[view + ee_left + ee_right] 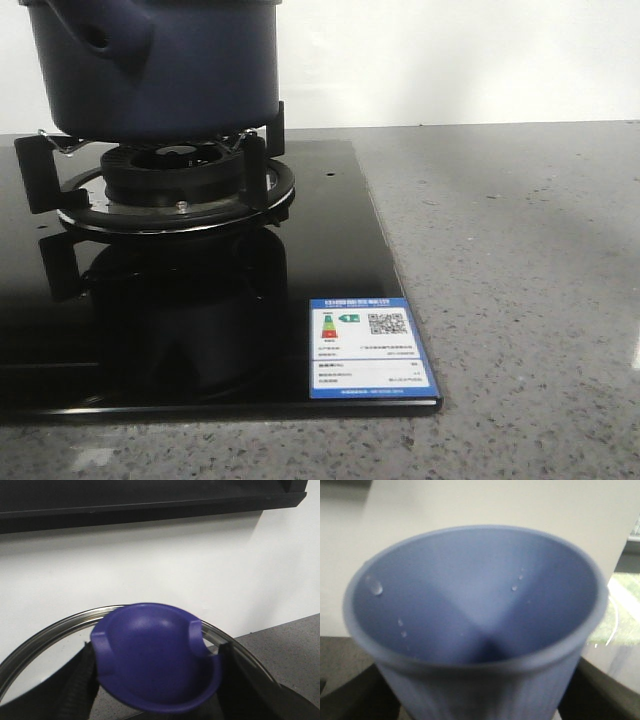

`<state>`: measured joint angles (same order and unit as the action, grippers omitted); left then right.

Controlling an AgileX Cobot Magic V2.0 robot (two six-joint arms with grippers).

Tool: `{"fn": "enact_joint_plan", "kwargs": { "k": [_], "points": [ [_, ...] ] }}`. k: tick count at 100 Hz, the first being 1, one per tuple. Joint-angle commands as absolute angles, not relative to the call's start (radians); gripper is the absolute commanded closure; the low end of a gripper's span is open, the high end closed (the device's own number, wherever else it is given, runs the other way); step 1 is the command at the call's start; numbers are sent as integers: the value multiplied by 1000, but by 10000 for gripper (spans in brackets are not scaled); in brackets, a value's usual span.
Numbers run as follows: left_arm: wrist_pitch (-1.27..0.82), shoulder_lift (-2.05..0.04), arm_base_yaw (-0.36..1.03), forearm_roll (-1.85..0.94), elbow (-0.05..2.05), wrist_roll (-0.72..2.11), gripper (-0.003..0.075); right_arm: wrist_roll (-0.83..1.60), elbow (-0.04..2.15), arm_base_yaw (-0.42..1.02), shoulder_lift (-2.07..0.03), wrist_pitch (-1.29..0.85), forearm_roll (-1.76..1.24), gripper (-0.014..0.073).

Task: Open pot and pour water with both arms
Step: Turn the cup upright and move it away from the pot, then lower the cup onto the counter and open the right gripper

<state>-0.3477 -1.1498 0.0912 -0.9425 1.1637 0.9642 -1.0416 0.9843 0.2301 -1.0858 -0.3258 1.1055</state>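
Right, your pot (155,65) sits on the burner (175,185) at the far left of the front view, its stubby handle (105,35) with the hole facing the camera. It rests on the black prongs of the trivet, above the glossy black hob (200,320), which mirrors the burner. A blue energy label (368,348) is stuck at the hob's near right corner. Around the hob you have the grey speckled bench (520,260), with a white wall behind.

Look at your left wrist view: the lid (45,637) is off the pot and up in front of the white wall, its glass disc and metal rim showing. Its dark blue knob (157,657) fills the middle, and your left claw (157,680) is pinching that knob, a black finger (75,690) on each side of it.

Now your right wrist view: the pale blue ribbed cup (475,625) fills the frame, mouth toward the camera, with a few droplets (375,586) clinging inside. Your right claw (475,710) has the cup between its dark fingers (350,695), pressed to both sides.

Neither arm shows in the front view.
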Motion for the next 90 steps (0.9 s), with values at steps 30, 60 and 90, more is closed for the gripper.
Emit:
{"fn": "enact_joint_plan", "kwargs": {
  "k": [30,60,90],
  "points": [
    [-290,-1119,89,-972,1206,965,375,-1135,787,58,-1146,140,1134,212],
    [-290,-1119,89,-972,1206,965,375,-1103,801,6,-1323,340,1123,212],
    [-290,-1119,89,-972,1206,965,375,-1018,875,-82,-1461,479,1034,212]
  ]
}}
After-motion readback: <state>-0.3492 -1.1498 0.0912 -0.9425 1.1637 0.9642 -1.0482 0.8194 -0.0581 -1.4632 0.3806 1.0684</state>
